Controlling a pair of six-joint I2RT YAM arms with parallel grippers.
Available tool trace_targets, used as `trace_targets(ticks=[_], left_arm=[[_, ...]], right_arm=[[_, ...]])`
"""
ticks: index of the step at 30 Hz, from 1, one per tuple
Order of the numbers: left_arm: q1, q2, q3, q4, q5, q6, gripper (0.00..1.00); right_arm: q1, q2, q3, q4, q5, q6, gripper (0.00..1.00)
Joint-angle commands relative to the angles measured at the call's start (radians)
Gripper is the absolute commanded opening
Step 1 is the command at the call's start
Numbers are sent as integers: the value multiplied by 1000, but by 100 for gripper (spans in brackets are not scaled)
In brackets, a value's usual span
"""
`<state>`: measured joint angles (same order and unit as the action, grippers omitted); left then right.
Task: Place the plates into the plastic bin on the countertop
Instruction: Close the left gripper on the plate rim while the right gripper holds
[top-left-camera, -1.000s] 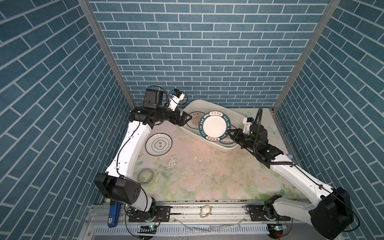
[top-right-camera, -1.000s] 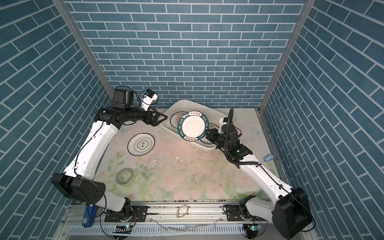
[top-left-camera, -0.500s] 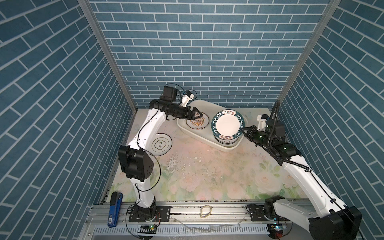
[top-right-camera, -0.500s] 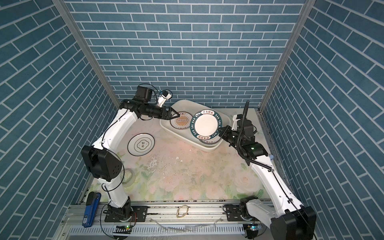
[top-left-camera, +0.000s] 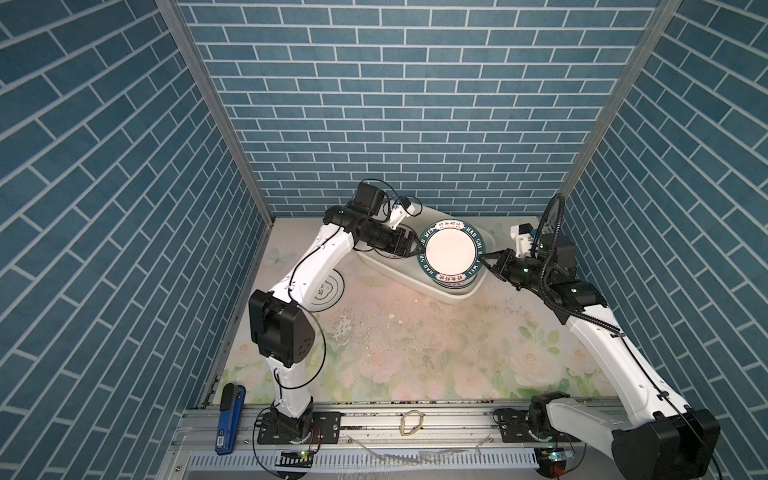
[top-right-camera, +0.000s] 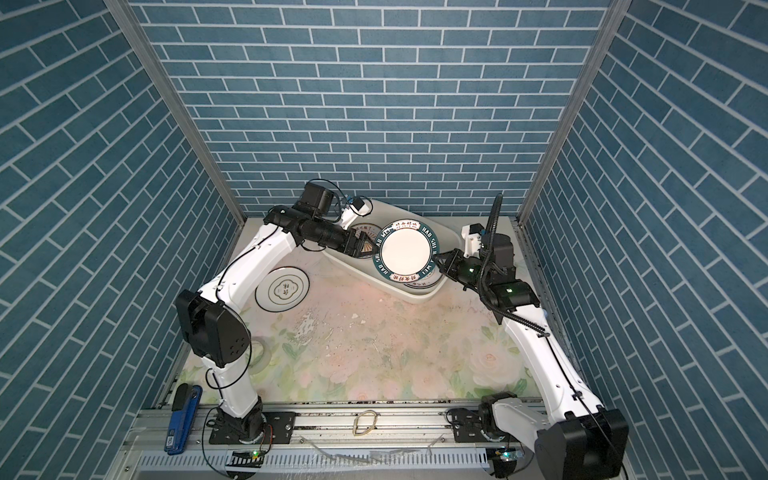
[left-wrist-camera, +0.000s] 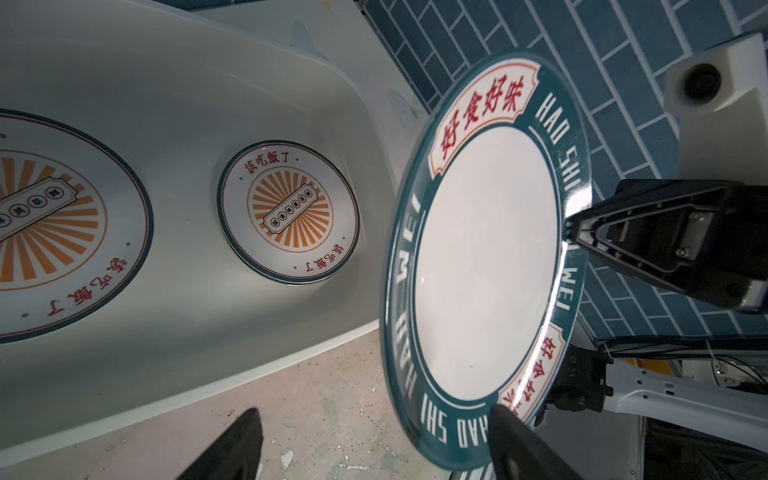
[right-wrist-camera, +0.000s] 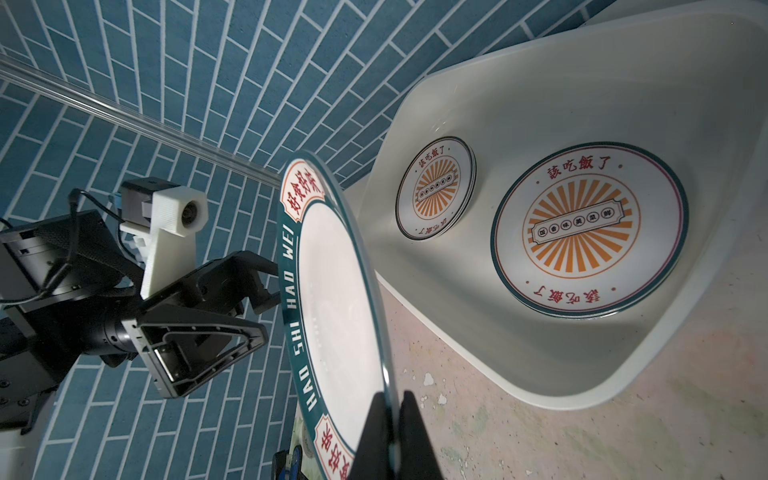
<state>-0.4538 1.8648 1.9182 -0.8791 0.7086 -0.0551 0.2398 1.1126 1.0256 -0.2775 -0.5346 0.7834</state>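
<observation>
A white plate with a green lettered rim hangs tilted on edge above the plastic bin. My right gripper is shut on its right rim. The left gripper is open at the opposite rim, one finger across the plate's face, the other well clear. Two orange sunburst plates lie flat in the bin. A dark-rimmed emblem plate lies on the countertop at left.
A translucent tape roll lies half hidden behind the left arm's base link. A blue tool sits on the front rail at left. Blue brick walls close in the back and both sides.
The right gripper carried the green-rimmed plate rightward over the bin. The left arm swung in from the left, its open jaws now at the plate's left rim and slightly narrower.
</observation>
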Motion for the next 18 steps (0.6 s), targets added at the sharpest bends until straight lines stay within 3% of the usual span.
trace_targets(ticks=[1, 8, 18], left_arm=[[-14, 5, 0, -22, -24, 18, 85], [-15, 2, -19, -5, 51, -9, 78], [-14, -7, -48, 44, 146, -64, 47]], right_arm=[[-6, -1, 31, 38, -53, -36, 0], [-11, -20, 22, 45, -51, -41, 0], [-12, -51, 9, 31, -33, -70, 0]])
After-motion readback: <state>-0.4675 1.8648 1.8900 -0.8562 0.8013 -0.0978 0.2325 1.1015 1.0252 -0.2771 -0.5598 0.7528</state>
